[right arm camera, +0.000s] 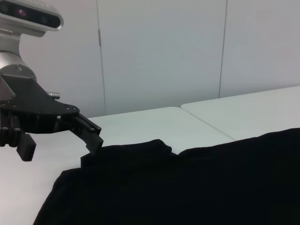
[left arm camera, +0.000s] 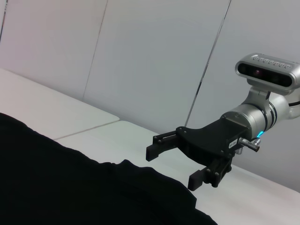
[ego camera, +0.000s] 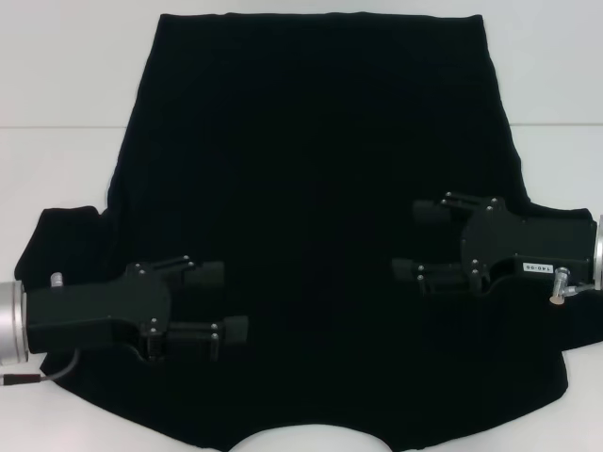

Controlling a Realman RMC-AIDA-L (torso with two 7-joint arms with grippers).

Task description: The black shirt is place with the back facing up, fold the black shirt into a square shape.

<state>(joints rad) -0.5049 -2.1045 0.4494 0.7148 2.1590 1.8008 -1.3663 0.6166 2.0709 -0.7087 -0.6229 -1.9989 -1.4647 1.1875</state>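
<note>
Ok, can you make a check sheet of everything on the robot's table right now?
Surface: white table, seam across it.
Job's things: black shirt spread flat, unfolded, no lettering showing.
Clutter: nothing seen.
Grippers: left gripper open above the shirt's left side; right gripper open above its right side. Neither holds cloth.
Cables: thin cable by the left wrist.
Surroundings: white wall panels behind.

We see two matching black grippers, the left gripper [ego camera: 224, 301] and the right gripper [ego camera: 419, 241], each with a flat angular housing, small bright screw heads and blocky ribbed finger pads. Each housing joins a silver cylindrical wrist; a grey camera module sits above it. The right housing carries a white label and a metal fitting; a thin cable trails from the left wrist.
</note>
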